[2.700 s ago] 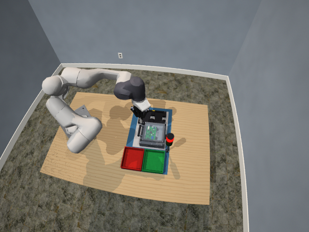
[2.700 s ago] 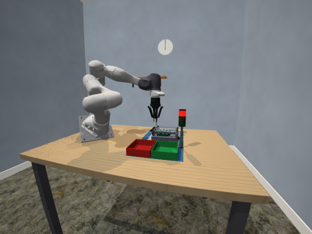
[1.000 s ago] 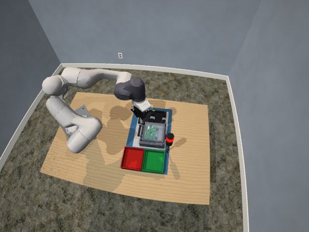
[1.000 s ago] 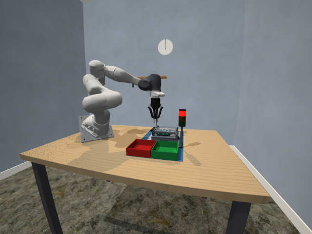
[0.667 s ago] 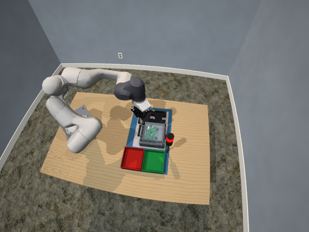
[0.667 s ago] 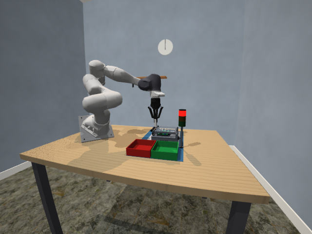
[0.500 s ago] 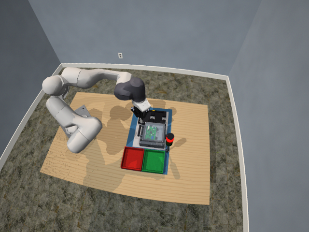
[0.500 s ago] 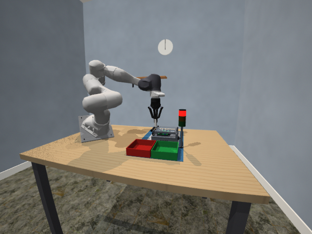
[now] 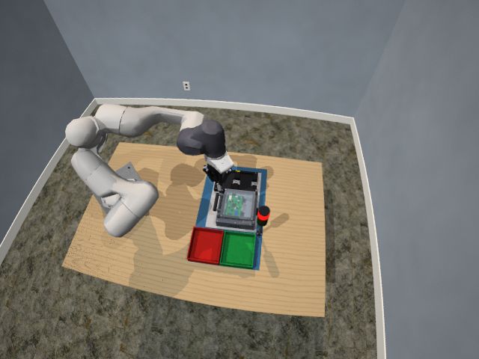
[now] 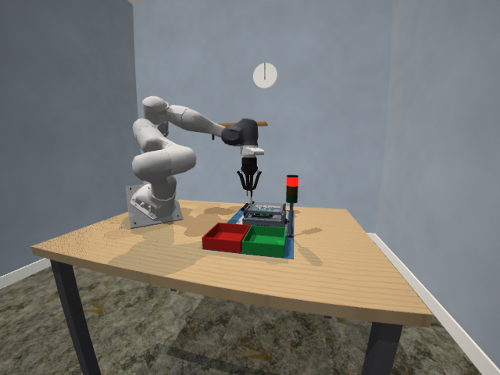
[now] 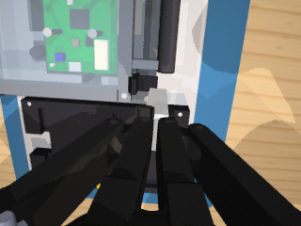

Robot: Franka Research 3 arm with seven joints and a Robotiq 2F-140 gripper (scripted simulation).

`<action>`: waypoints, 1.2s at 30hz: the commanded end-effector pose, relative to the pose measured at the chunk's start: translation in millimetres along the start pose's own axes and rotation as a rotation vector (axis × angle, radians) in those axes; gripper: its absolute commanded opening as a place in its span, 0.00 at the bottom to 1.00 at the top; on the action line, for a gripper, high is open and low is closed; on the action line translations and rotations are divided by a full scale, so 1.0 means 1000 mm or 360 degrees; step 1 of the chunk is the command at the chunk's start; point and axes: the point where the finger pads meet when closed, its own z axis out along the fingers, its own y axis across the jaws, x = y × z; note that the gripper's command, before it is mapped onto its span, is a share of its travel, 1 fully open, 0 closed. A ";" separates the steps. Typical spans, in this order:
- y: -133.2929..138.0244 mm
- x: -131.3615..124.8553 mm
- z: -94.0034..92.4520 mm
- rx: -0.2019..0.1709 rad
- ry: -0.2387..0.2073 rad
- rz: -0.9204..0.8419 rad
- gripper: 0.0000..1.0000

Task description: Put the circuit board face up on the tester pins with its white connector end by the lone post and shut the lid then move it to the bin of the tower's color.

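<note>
The green circuit board (image 9: 234, 204) lies in the tester (image 9: 236, 210) under the shut clear lid; in the wrist view the board (image 11: 77, 35) shows its white connector (image 11: 101, 54) toward the handle side. The signal tower (image 10: 291, 181) shows red. My gripper (image 10: 250, 189) is shut and empty, hanging above the tester's edge with the black handle (image 11: 167, 35). In the wrist view my fingertips (image 11: 156, 120) are just short of the small black hook and tab (image 11: 136, 85). The black tray (image 11: 80, 118) lies under my fingers, its pockets partly hidden.
The red bin (image 9: 204, 245) and the green bin (image 9: 237, 249) stand side by side on the blue mat in front of the tester. The tower's post stands at the tester's right front corner. The arm's base plate (image 10: 153, 208) is at the table's far left.
</note>
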 end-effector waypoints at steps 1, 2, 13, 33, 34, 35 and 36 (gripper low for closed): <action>0.000 0.001 0.003 -0.0003 0.0000 -0.0004 0.00; 0.000 0.001 0.003 -0.0003 0.0000 -0.0004 0.00; 0.000 0.001 0.004 -0.0003 0.0000 -0.0004 0.00; 0.000 0.001 0.006 -0.0003 0.0000 -0.0004 0.00; 0.000 0.001 0.006 -0.0003 0.0000 -0.0004 0.00; 0.000 0.001 0.006 -0.0003 0.0000 -0.0004 0.00; 0.000 0.001 0.006 -0.0003 0.0000 -0.0004 0.00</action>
